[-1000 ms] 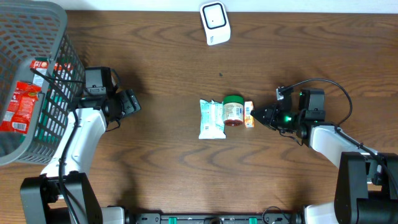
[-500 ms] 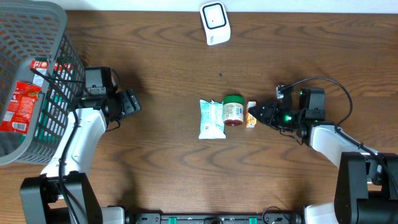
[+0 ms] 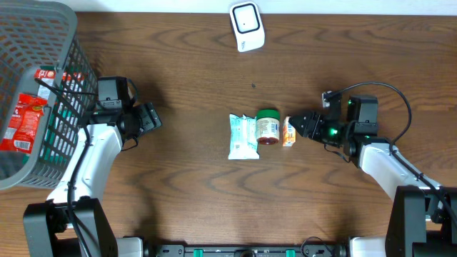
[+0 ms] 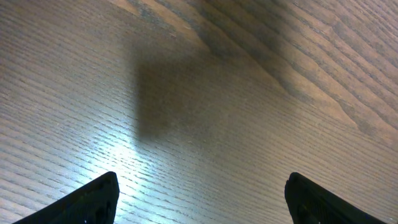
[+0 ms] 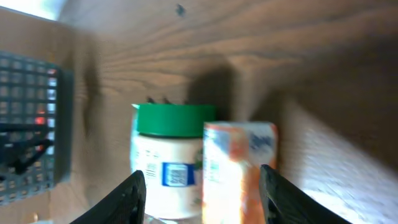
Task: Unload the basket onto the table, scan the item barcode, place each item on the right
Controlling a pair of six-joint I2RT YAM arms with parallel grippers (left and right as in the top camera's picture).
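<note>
Just ahead of my right gripper [image 3: 301,128] I see an orange-and-white carton [image 5: 239,168], beyond it a green-lidded jar [image 5: 171,158] with a white, blue-patched label, then a pale blue-and-white pouch [image 3: 243,135], all on a dark brown wood-grained table [image 3: 178,71].

Dark wood-grain table [image 3: 186,78]. A row of three sat mid-table: white pouch [image 3: 243,136] on the left, jar [image 3: 268,126] in the middle with its green lid toward the far edge, and small orange box [image 3: 288,132] just beside it on the right. Pouch and jar touched. White scanner [image 3: 247,26] lay at the far edge, well apart. Grey mesh basket [image 3: 28,36] stood at the far left corner.
</note>
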